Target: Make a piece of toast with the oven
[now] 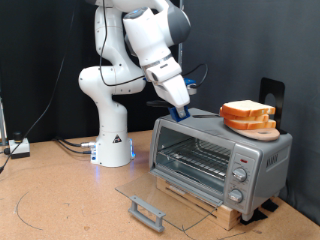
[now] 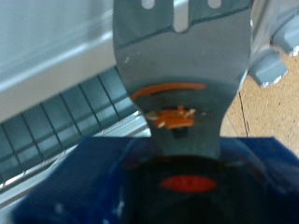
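Note:
The silver-grey oven (image 1: 262, 158) stands at the exterior view's right with its glass door (image 1: 170, 195) dropped open, showing the wire rack (image 1: 195, 160). Several slices of toast (image 1: 247, 112) are stacked on a round wooden board (image 1: 262, 131) on the oven's top. My gripper (image 1: 183, 108) hangs over the oven's top left corner, shut on a black-handled spatula (image 1: 190, 114) whose blade points towards the toast. In the wrist view the slotted metal blade (image 2: 182, 75) and black handle (image 2: 112, 182) fill the picture, with the oven rack (image 2: 65, 121) and a knob (image 2: 266, 67) behind. My blue fingers show there, on both sides of the handle.
The door's handle (image 1: 148, 212) juts out low over the wooden tabletop (image 1: 60, 200). The robot base (image 1: 112, 140) stands behind, with cables at the exterior view's left. A black stand (image 1: 270, 95) rises behind the oven.

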